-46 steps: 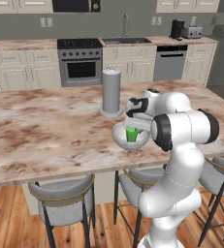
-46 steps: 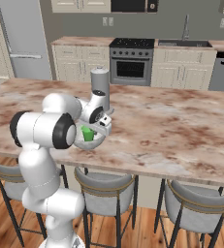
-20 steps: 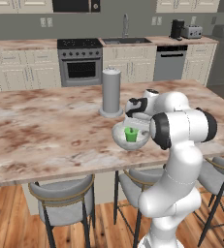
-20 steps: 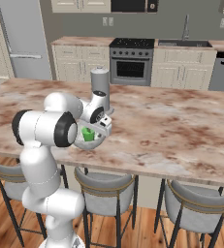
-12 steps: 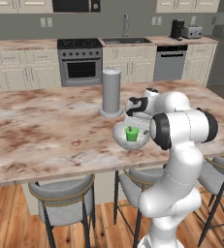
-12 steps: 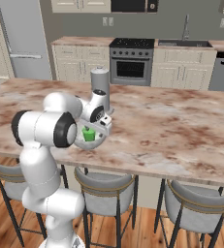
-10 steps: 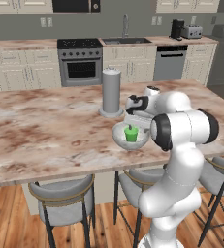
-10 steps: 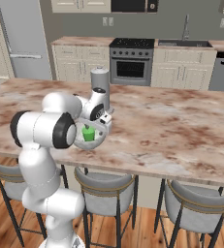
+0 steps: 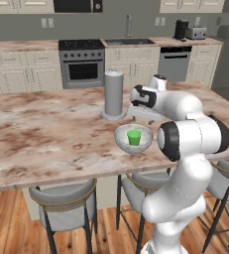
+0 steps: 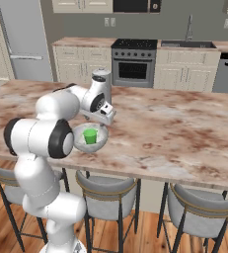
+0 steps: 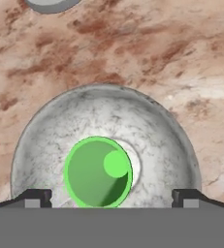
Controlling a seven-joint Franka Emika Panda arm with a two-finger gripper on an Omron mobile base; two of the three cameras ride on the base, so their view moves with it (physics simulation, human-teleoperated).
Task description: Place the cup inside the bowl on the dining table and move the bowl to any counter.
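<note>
Hand view, looking straight down: the green cup (image 11: 98, 172) stands upright inside the speckled grey-white bowl (image 11: 147, 126), mouth up and long axis vertical, resting on the bowl's floor slightly off-centre. The tool (image 11: 112, 197) hangs directly above with its two fingertips (image 11: 35, 197) spread wide apart, one on each side of the cup and touching neither cup nor bowl. In the left base view the bowl sits on the marble surface (image 9: 46, 134) near its front edge, just in front of a tall grey cylinder (image 9: 114, 94), above grey stools (image 9: 66, 208).
</note>
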